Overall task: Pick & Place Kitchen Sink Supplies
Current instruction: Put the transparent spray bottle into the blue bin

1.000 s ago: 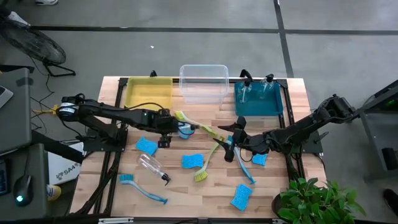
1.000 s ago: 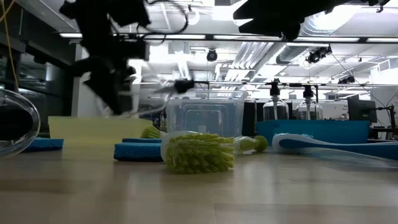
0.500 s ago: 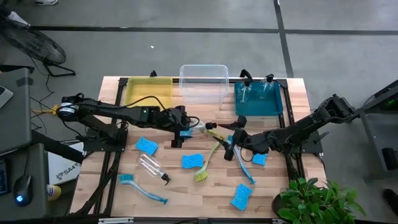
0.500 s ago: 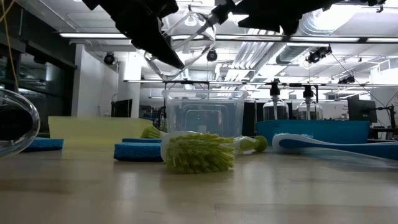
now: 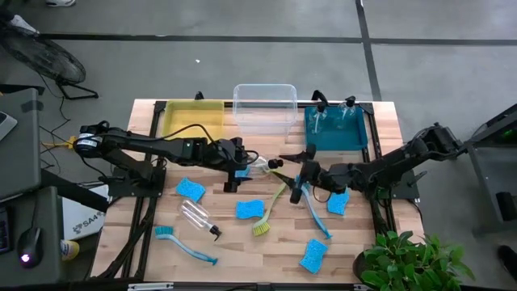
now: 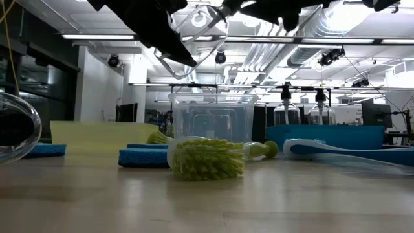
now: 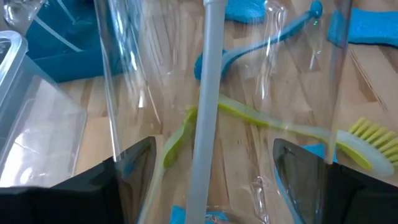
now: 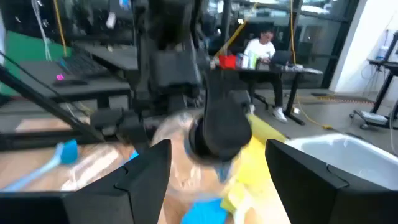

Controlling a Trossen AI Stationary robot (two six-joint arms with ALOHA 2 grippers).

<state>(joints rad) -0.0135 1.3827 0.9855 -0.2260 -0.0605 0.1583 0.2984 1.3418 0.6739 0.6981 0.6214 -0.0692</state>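
A small clear plastic spray bottle with a black nozzle [image 5: 257, 165] is held clamped in the left gripper [image 5: 239, 162] above the table's middle, nozzle pointed at the right gripper [image 5: 297, 179], whose fingers are spread apart just beside it.

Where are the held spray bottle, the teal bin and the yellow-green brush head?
spray bottle [image 5: 255, 166], high view, clear body.
teal bin [image 5: 361, 137], high view, right rim.
yellow-green brush head [image 6: 206, 159], low view, bristles.
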